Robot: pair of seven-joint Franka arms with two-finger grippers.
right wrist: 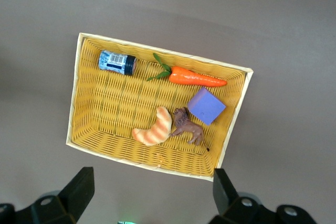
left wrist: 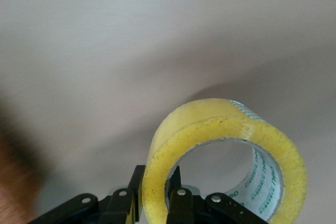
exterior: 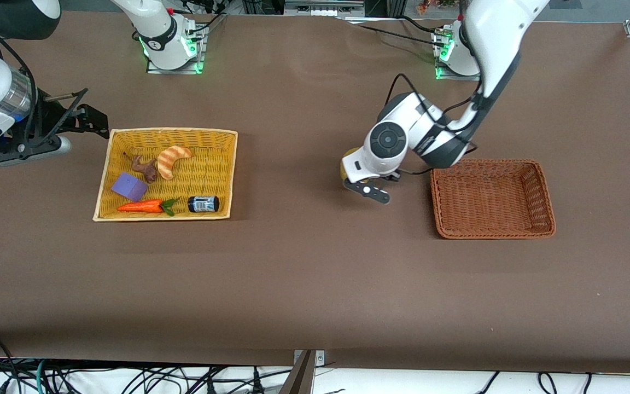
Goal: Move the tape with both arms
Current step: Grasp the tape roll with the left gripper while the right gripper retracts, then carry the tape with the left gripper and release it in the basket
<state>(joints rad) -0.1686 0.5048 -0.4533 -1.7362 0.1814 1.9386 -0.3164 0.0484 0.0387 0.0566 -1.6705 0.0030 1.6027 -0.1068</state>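
The left pincer (left wrist: 155,203) grips the translucent yellow tape roll (left wrist: 226,161) by its wall above the brown tabletop (exterior: 304,273), beside the brown wicker basket (exterior: 493,227). The thin hold may slip. The right pincer (right wrist: 152,195) waits open.

Yellow basket (exterior: 222,164) sits mid-left of frame on counter (exterior: 304,284); brown basket (exterior: 546,202) mid-right, well apart. In yellow basket: croissant (exterior: 173,160) up top, animal figure (exterior: 144,168) just beside it, cube (exterior: 128,186) below that, carrot (exterior: 143,206) & jar (exterior: 203,204) along bottom edge. Left pincer (exterior: 367,189) w/ tape (left wrist: 226,156), centre-right, near brown basket. Right pincer (exterior: 93,123) at far left, beside yellow basket's upper corner.
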